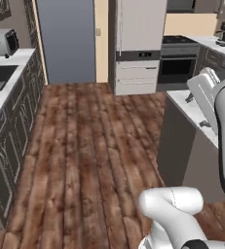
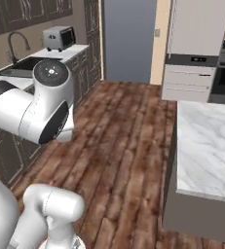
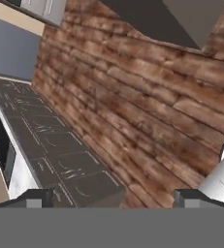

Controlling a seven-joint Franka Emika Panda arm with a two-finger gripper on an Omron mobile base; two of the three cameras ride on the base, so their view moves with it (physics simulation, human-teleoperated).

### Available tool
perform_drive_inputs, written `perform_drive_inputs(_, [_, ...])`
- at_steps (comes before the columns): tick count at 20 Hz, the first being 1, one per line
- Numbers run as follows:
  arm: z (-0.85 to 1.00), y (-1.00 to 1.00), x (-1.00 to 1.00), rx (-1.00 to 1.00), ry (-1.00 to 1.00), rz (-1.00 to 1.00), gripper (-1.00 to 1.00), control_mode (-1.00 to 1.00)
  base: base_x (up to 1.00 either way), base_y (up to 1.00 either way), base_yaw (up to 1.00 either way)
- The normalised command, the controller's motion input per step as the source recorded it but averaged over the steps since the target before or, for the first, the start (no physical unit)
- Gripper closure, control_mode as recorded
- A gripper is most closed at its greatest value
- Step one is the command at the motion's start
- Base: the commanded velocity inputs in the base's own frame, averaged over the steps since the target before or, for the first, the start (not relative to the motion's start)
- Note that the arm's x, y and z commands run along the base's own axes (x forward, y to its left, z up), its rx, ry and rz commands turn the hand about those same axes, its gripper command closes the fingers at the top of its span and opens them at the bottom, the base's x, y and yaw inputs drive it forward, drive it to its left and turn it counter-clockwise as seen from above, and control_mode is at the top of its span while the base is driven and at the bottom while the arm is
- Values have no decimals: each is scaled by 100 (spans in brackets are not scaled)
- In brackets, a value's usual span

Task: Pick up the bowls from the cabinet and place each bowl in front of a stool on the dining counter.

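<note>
Both tool [image 3: 113,197] fingertips spread wide over floor [image 3: 147,111].

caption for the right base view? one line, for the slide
Franka arm raised over the wood floor, between the sink counter with its toaster and the bare marble dining counter.

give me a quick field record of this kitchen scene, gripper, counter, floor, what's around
gripper: open, nothing between the fingertips, pointed at the floor
dining counter: white veined marble top, grey base, no bowl on the part in view
floor: brown wood planks
toaster: on the left-hand counter, past the sink
oven: at the far wall, right of the tall pale unit
bowls: none seen
</note>
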Motion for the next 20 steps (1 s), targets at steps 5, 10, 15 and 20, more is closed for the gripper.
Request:
perform_drive_inputs(5, [0, 0, 0, 0, 0, 0, -100, 100, 100, 100, -39])
perform_drive_inputs(10, [0, 0, 0, 0, 0, 0, -100, 100, 100, 100, -47])
perform_drive_inputs(15, [0, 0, 0, 0, 0, 0, -100, 100, 100, 68, -42])
perform_drive_inputs(20, [0, 0, 0, 0, 0, 0, -100, 100, 100, 42, -38])
